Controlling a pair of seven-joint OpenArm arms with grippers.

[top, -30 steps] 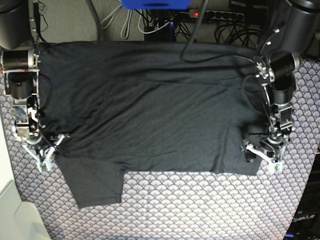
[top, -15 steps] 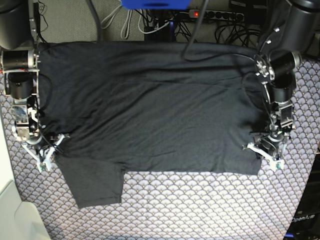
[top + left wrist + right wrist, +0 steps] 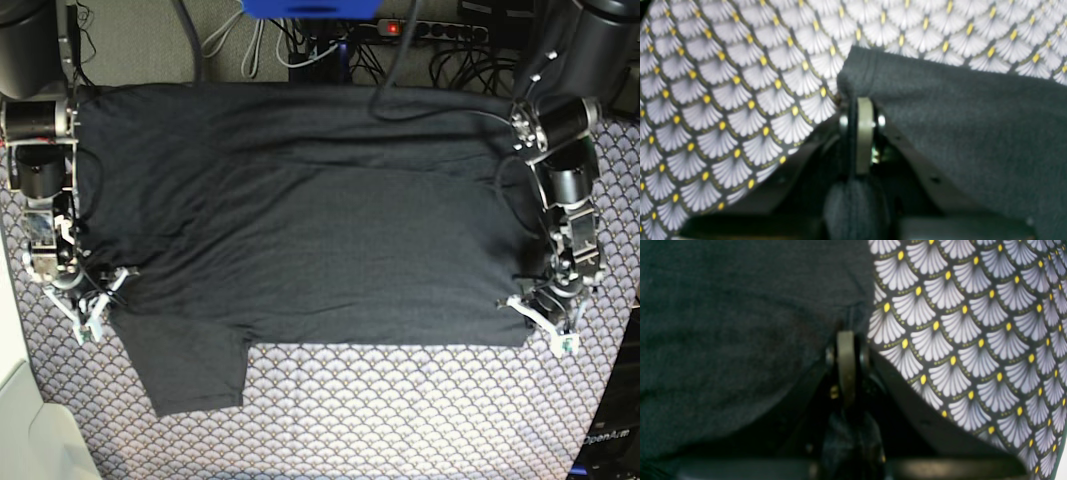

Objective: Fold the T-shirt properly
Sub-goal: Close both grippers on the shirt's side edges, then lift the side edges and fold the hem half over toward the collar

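The dark charcoal T-shirt (image 3: 320,220) lies spread flat across the fan-patterned tablecloth (image 3: 400,420), plain side up, with one sleeve (image 3: 190,370) hanging toward the front left. My left gripper (image 3: 545,320) sits at the shirt's front right corner. In the left wrist view the left gripper (image 3: 861,101) is shut, pinching the hem corner of the T-shirt (image 3: 973,133). My right gripper (image 3: 95,305) is at the shirt's left edge beside the sleeve. In the right wrist view the right gripper (image 3: 846,335) is shut on the edge of the T-shirt (image 3: 723,340).
A power strip and tangled cables (image 3: 450,30) run behind the table's far edge, beside a blue object (image 3: 310,8). A white surface (image 3: 25,430) borders the front left. A black unit (image 3: 610,430) stands at the front right.
The left gripper closed on the shirt's front right corner and shifted outward to the right, drawing that edge straighter. The right arm has not moved.
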